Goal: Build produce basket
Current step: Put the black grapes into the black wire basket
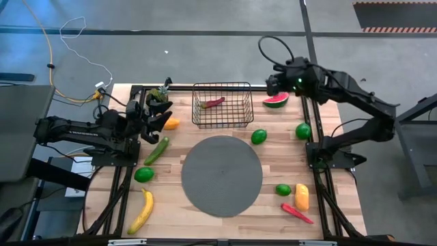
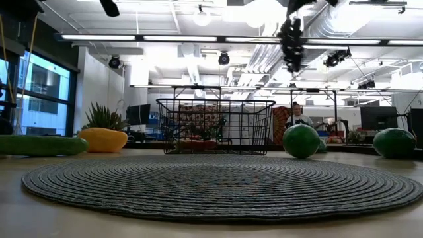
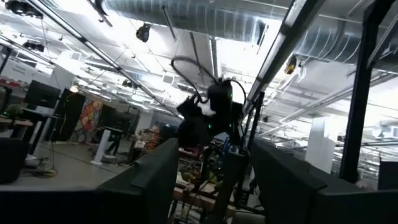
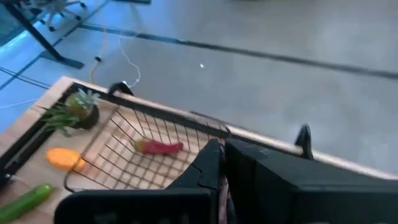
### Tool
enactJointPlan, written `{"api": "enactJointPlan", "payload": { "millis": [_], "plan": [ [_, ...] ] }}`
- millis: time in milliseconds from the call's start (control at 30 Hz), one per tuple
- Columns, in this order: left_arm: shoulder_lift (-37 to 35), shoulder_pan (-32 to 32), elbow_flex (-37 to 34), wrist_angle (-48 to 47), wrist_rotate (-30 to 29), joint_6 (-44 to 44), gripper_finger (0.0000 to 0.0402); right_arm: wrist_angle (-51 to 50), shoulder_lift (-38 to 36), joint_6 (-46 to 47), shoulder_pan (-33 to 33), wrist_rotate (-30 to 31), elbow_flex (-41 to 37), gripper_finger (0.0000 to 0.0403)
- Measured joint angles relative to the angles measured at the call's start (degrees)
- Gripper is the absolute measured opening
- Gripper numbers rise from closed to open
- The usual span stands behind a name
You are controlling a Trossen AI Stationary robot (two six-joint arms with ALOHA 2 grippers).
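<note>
Round grey woven mat lies foremost, ringed by four green limes, two orange-yellow pieces, one red chilli, another chilli in the black wire-mesh basket; right gripper clamps dark grapes beside it, left gripper half-parted, empty.

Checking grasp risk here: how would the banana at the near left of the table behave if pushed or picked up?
The banana looks rigid, probably moulded plastic and light. Its curved shape lies flat on the table, so a push would likely pivot or slide it, not roll it. Its smooth skin may slip in narrow fingers.
</note>
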Motion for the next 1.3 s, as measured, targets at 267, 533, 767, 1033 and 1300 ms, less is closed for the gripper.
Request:
{"api": "enactJointPlan", "payload": {
  "millis": [267,533,767,1033,1300],
  "plan": [
    [0.0,0.0,0.0,0.5,0.1,-3.9,0.0193,4.0,11.2,-9.9,-0.6,-5.7,12.8,0.0000],
    [0.0,0.0,0.0,0.5,0.2,-4.5,0.0193,11.7,22.4,-15.9,-2.7,-17.7,18.3,0.0000],
    [0.0,0.0,0.0,0.5,0.2,-4.5,0.0193,13.0,30.7,-17.2,-3.5,-20.1,19.0,0.0000],
    [0.0,0.0,0.0,0.5,0.2,-4.5,0.0193,7.9,37.2,-17.6,-5.5,-20.1,19.1,0.0000],
    [0.0,0.0,0.0,0.5,0.2,-4.5,0.0193,0.9,39.6,-24.3,-8.1,-19.9,19.1,0.0000]
  ]
}}
